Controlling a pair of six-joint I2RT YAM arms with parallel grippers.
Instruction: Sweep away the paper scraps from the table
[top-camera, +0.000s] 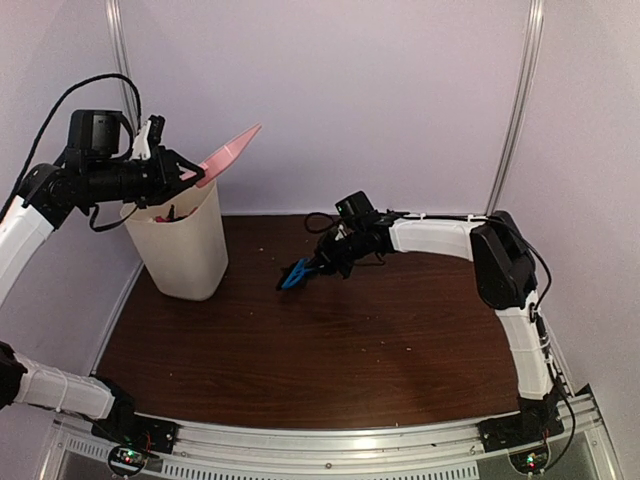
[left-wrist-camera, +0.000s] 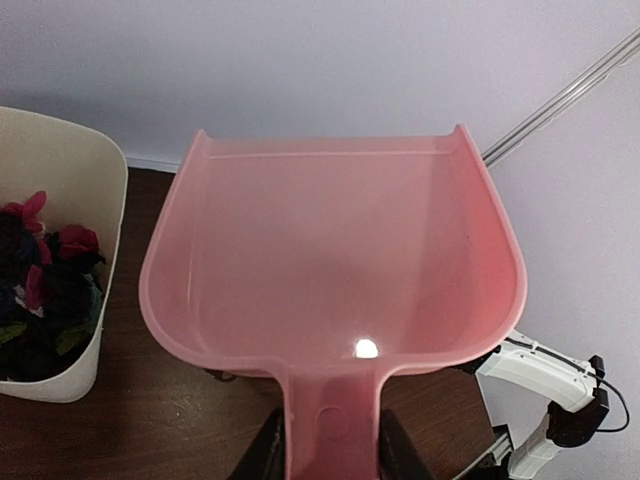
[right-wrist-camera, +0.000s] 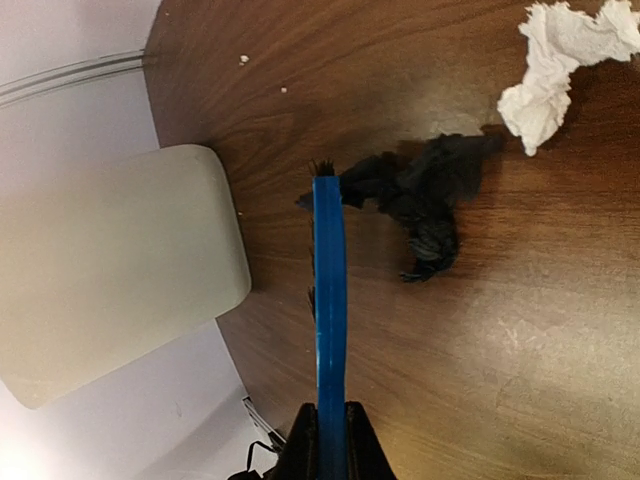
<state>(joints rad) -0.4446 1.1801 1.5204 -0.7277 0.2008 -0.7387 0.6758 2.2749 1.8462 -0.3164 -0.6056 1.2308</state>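
R hand (right-wrist-camera: 330, 432) nr paper scraps (right-wrist-camera: 430, 195)

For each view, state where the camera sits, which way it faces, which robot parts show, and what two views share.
Top external: above and behind, looking down on the dark wood-grain table; both arms show.
Left wrist: on the left arm, facing along the pink plastic dustpan; left gripper shows.
Right wrist: on the right arm, facing down the blue brush onto a black paper scrap; right gripper shows.
Both wrist views share the cream plastic bin.
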